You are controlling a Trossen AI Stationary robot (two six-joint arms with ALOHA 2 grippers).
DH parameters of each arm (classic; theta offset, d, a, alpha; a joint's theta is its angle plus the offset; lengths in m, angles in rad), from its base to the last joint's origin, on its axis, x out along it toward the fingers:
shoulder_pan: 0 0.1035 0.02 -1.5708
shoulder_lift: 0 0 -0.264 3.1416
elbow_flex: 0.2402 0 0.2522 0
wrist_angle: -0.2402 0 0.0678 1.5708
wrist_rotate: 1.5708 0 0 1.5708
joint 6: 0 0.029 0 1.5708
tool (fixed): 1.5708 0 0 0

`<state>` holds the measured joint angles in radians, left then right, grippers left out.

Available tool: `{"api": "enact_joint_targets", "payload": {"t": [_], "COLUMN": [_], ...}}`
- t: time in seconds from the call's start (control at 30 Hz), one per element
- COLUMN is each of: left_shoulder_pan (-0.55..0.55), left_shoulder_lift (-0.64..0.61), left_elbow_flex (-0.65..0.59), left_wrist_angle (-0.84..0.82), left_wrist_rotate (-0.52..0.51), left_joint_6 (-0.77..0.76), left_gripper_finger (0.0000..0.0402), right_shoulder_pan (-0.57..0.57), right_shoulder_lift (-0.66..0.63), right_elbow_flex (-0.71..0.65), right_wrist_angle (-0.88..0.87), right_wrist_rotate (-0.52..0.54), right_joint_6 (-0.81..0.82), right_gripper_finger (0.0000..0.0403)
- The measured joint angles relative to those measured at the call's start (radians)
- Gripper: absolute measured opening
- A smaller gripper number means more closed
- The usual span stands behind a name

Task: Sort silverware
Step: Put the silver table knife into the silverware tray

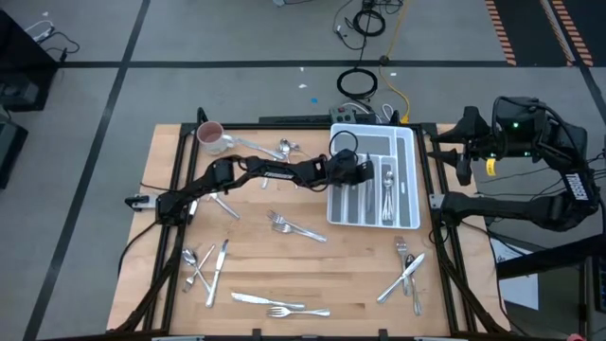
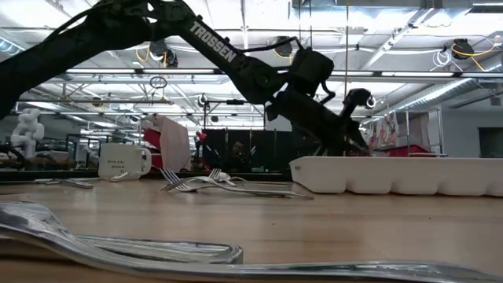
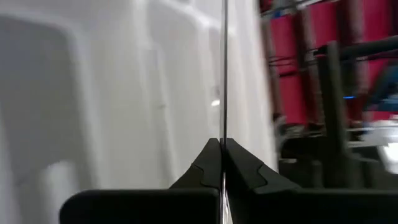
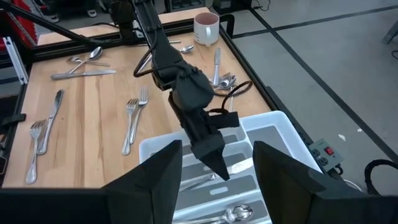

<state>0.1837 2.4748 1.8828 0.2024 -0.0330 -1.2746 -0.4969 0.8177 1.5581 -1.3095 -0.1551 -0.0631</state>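
Left tool point(image 3: 222, 163) | pinches thin shiny blade point(image 3: 223, 74), probably knife | over tray point(image 3: 93, 93)

This is a robotics lab or workshop in an industrial hall: a grey concrete floor point(image 1: 189, 38) marked with dark tape lines, loose cables point(image 1: 365, 24) and a power strip point(image 1: 352, 114) beside the wooden desk point(image 1: 312, 270), exposed ceiling trusses with strip lights point(image 2: 236, 31), and red racks point(image 3: 298, 62) behind.

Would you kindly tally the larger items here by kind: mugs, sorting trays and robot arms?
Mugs: 1
Trays: 1
Robot arms: 2 (left arm, right arm)
Total: 4
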Motion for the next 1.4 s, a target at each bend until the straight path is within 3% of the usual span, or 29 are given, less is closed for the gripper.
{"api": "enact_joint_targets", "payload": {"t": [0.43,1.2,1.4], "left_shoulder_pan": [0.003,-0.014,-0.014], "left_shoulder_lift": [-0.002,0.045,0.045], "left_elbow_flex": [0.064,0.065,0.065], "left_wrist_angle": [-0.144,-0.14,-0.131], "left_wrist_rotate": [0.032,0.038,0.036], "left_joint_6": [0.09,0.097,0.104], "left_gripper_finger": [0.0005,0.0005,0.0043], "right_shoulder_pan": [0.0,0.0,0.0], "right_shoulder_lift": [0.0,0.0,0.0], "right_elbow_flex": [0.0,0.0,0.0], "right_wrist_angle": [0.005,0.031,0.031], "right_wrist_rotate": [0.0,0.0,0.0], "right_joint_6": [0.044,0.053,0.053], "right_gripper_finger": [0.0187,0.0187,0.0187]}}
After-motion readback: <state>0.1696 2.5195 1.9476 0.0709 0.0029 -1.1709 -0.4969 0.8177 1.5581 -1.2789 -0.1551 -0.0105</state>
